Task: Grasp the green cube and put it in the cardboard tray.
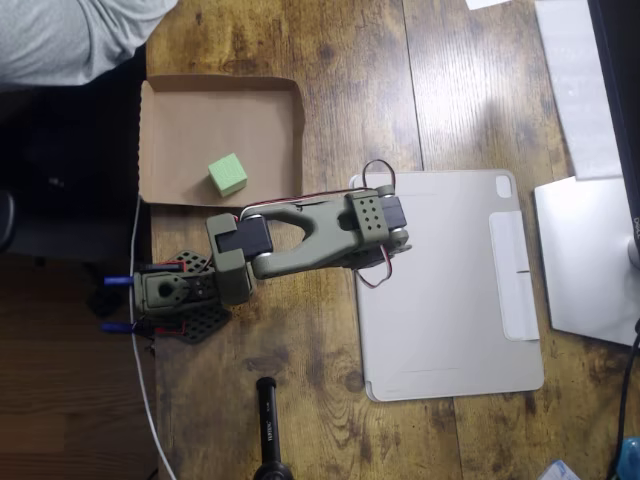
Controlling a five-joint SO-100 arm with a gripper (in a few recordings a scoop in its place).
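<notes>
The green cube (227, 175) lies free inside the cardboard tray (170, 105), near the tray's lower edge, in the overhead view. The olive-green arm (320, 235) is folded over the table just below and to the right of the tray. Its base (165, 292) stands under the tray's lower edge. I cannot make out the gripper's fingers within the folded arm. Nothing of the arm touches the cube.
A flat grey tablet case (450, 290) lies right of the arm, partly under its elbow. A white device (590, 260) sits at the right edge. A black stand (268, 430) rises at the bottom. A person's grey sleeve (70, 35) is at the top left.
</notes>
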